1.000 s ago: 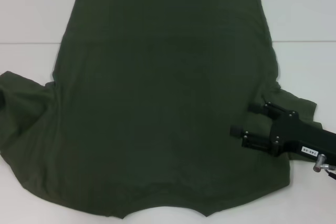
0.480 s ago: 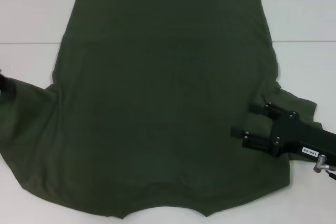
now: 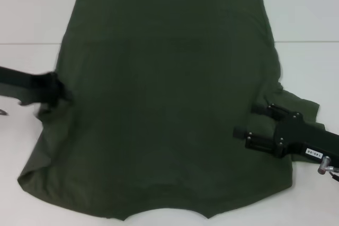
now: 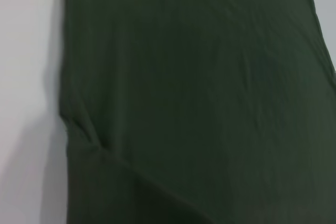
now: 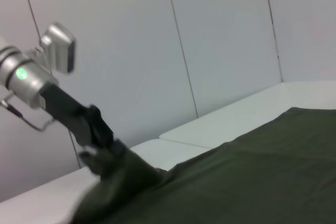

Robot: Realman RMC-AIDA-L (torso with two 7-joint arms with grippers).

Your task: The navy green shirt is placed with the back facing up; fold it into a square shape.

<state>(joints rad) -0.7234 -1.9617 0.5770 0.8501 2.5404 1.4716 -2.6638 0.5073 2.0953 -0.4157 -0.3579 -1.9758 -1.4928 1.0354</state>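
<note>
The white worktop [image 3: 32,25] carried the navy green shirt [image 3: 169,93], which covered most of it from the far edge to the near edge. The shirt lay spread flat with its plain side up and no lettering showing, as a back-up fold needs. Its hem ran along the far edge and its neck notch sat at the near edge.

My left gripper [image 3: 55,91] was at the worktop's left side, on the shirt's left margin. It was clenched on the left sleeve, which I judged I was carrying inward to start the fold. From my right wrist I saw the cloth bunched and lifted under that gripper.

My right gripper [image 3: 249,123] hovered above the shirt near the worktop's right edge, beside the right sleeve. Its fingers were spread apart and held nothing. I judged it was waiting above the cloth.

A second earlier the left sleeve had lain stretched out toward the worktop's left edge. Now it was drawn in to the shirt's left margin, and my right gripper had not moved.
</note>
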